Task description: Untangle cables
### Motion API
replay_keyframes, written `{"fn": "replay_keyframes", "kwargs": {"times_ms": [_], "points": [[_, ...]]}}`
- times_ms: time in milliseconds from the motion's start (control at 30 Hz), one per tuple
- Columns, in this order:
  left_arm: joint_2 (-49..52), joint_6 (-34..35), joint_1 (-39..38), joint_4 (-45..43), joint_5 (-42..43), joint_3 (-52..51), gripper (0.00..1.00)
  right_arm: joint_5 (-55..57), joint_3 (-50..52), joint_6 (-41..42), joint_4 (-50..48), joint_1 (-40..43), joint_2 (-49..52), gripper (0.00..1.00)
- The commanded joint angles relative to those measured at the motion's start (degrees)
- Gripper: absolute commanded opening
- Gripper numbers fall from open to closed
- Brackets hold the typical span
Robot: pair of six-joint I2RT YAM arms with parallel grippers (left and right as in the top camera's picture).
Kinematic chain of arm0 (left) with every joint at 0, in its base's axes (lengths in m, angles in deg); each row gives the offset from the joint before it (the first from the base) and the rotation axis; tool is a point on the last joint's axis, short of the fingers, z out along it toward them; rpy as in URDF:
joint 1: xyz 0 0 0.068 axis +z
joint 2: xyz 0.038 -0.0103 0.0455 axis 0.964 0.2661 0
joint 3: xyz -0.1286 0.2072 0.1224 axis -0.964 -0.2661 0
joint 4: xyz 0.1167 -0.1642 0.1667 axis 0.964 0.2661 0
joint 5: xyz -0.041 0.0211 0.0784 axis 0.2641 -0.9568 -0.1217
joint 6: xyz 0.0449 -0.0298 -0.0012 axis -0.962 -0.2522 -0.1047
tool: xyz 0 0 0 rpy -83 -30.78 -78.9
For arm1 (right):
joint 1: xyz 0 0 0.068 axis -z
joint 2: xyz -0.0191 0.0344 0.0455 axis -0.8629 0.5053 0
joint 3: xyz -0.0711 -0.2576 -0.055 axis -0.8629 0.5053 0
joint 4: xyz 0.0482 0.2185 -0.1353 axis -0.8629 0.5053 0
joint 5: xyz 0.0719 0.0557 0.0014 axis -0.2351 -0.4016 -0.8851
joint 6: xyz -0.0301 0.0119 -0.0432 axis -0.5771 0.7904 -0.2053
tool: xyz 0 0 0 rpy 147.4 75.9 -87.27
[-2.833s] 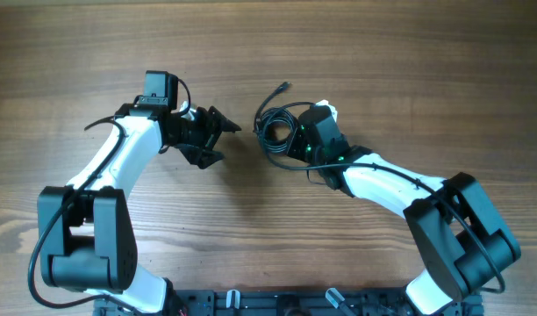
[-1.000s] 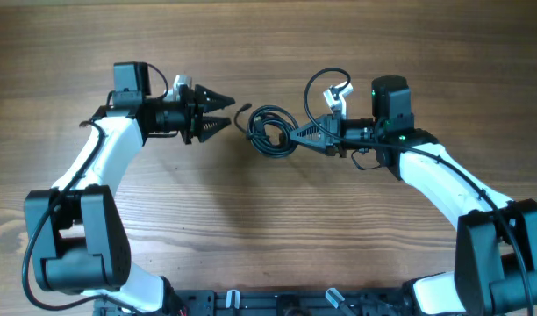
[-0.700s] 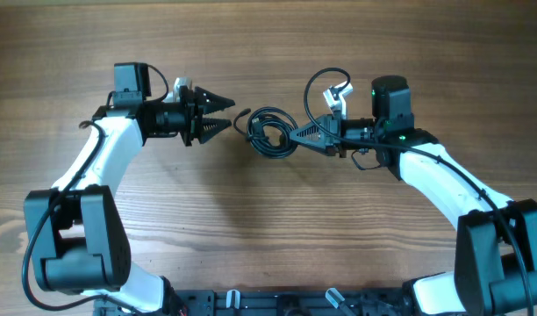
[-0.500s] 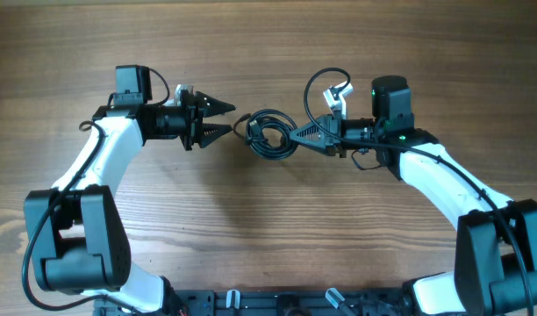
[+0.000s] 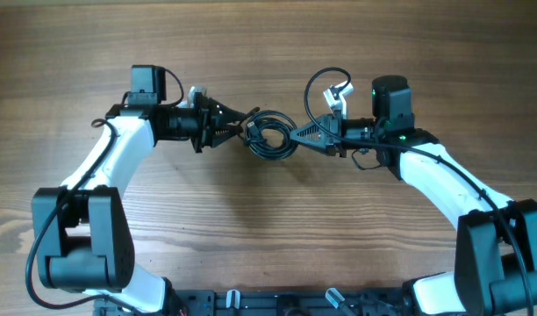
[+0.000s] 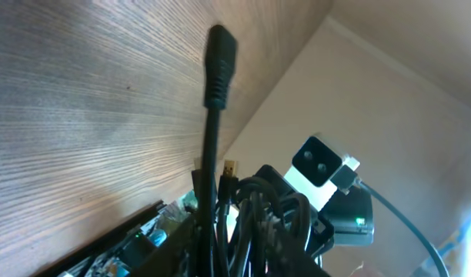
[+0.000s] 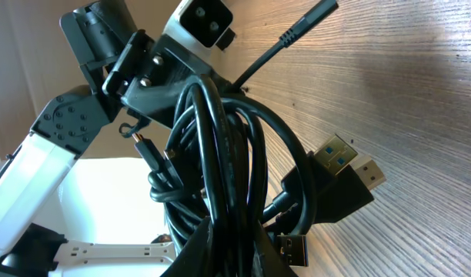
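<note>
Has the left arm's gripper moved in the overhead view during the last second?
Yes. The left gripper slid rightward across the brown wooden table, closing the gap to the tangled bundle of thin black cables and now reaching its left edge.

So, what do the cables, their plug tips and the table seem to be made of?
The cables: black rubbery or plastic jacket, slight sheen, bending in soft loops. The plug tips: probably metal, gold-coloured and shiny, in black moulded housings. The table: wood or wood-look laminate, matte, with visible grain.

left pincer (image 5: 244,125) facing right pincer (image 5: 297,134), tips near
</note>
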Motion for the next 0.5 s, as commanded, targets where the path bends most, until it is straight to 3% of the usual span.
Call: {"fn": "replay_keyframes", "kwargs": {"times_ms": [0, 100, 467], "points": [[0.63, -0.15, -0.07, -0.04, -1.05, 0.11, 0.24, -2.38, -0.28, 0.35, -0.57, 0.13, -1.70, 0.04], [0.63, -0.13, -0.07, -0.04, -1.01, 0.11, 0.04, -1.53, -0.28, 0.31, -0.59, 0.13, -1.70, 0.04], [0.63, -0.11, -1.86, -0.04, 1.14, 0.11, 0.04, 5.64, -0.28, 2.10, -0.50, -0.42, -1.70, 0.04]]}}
